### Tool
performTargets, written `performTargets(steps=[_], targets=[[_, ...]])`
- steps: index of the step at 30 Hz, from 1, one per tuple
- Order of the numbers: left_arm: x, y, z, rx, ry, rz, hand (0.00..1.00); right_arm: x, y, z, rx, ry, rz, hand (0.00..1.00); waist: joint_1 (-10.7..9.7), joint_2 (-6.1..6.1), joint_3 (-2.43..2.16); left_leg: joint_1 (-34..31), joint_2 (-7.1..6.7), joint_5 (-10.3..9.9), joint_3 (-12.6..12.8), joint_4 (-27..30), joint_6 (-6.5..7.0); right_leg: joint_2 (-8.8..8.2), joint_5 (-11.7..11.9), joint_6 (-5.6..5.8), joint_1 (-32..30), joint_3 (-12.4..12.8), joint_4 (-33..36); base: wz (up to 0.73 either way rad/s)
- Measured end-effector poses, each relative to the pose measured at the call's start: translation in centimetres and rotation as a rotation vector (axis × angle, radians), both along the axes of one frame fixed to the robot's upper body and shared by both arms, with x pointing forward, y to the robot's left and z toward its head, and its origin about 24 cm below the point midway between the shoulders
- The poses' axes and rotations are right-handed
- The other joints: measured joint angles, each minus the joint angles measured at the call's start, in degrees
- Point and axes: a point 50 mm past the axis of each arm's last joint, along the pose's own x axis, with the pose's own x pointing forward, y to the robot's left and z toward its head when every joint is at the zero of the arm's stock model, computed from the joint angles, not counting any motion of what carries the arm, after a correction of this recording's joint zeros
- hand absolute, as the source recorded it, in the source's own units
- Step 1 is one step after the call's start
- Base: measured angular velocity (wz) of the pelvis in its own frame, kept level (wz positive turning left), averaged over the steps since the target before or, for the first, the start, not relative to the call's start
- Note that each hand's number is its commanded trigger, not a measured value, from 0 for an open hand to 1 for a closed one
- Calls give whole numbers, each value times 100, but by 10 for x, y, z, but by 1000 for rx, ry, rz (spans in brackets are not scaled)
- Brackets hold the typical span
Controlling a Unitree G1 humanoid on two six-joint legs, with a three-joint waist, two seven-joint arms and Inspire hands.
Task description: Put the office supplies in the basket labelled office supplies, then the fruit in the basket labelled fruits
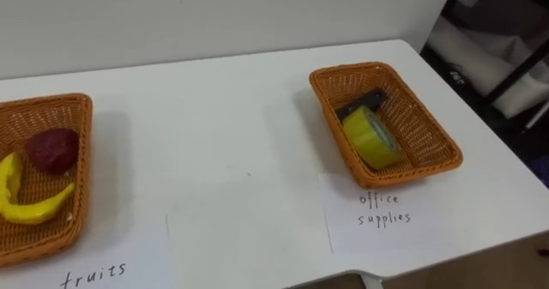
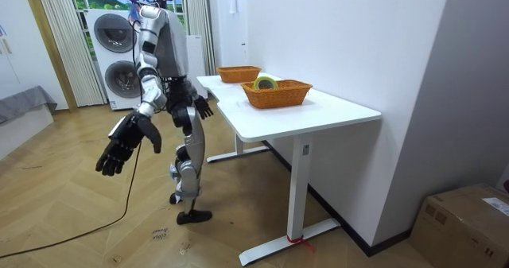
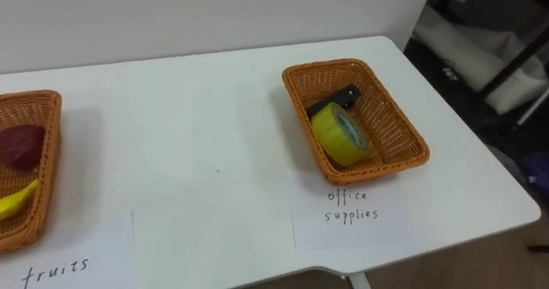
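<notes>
Right hand hanging low beside the hip, fingers spread, holding nothing; left hand likewise loose-fingered and empty, near the table edge. Yellow tape roll on edge in the right basket, dark object just behind it. Banana and dark red fruit in the left basket. 2 baskets well apart, paper label before the right one.

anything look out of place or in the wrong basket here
Nothing stands out. The banana and dark red fruit lie in the fruits basket; the yellow tape roll, standing on edge, and a dark object sit in the office supplies basket. Both baskets sit upright on the white table.
</notes>
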Motion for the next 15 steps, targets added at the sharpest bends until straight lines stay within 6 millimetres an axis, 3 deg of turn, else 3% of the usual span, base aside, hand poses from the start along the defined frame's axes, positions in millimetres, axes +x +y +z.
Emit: performTargets(steps=[6, 9, 15], targets=[[10, -16, -5, -76, -20, -31, 0, -4, 38, -33, 164, 7, 116, 0, 54, 160, -24, 21, 1, 2, 17, -29, -2, 3, -7, -8, -4, 21, -1, 0], [12, -22, -7, -107, -21, -36, 0, -6, 63, -52, 281, 5, 289, 0, 147, 190, -21, 53, 0, 3, -3, -2, -5, -5, -19, -13, 17, -32, -11, 1], [1, -25, -12, -132, 31, -35, 0, 4, 95, -70, 483, 216, 1057, 0, 548, 208, -9, 67, 2, -9, -7, -2, -15, 2, -40, -18, 6, -31, -16, -1]])
